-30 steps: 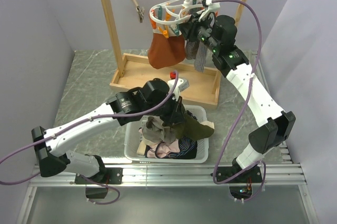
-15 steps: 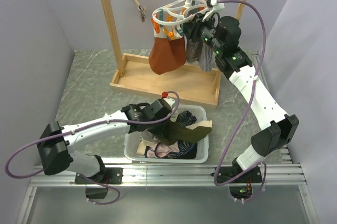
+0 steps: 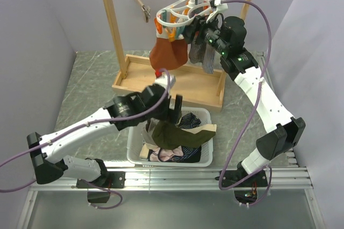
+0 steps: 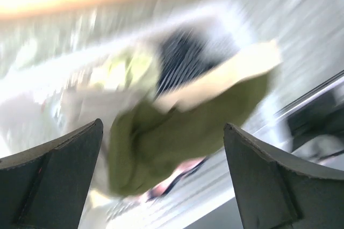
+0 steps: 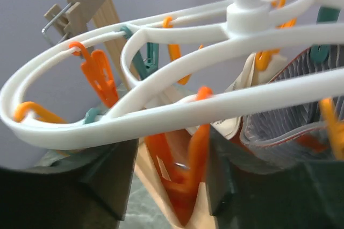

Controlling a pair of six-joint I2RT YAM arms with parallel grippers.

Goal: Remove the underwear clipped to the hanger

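Overhead, our right hand (image 5: 172,148) straddles an orange peg (image 5: 185,180) under the hanger (image 5: 177,35), half spread; whether it pinches we cannot tell. Rust and striped underwear (image 3: 169,57) hang clipped there, and our left hand (image 4: 162,132) gapes empty above the basket (image 3: 201,111)

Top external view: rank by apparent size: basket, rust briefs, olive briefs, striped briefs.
1. basket: largest.
2-3. rust briefs and olive briefs: look alike, so not ranked. The rust pair hangs higher, so nearness may skew it.
4. striped briefs: smallest, partly hidden by the right arm.
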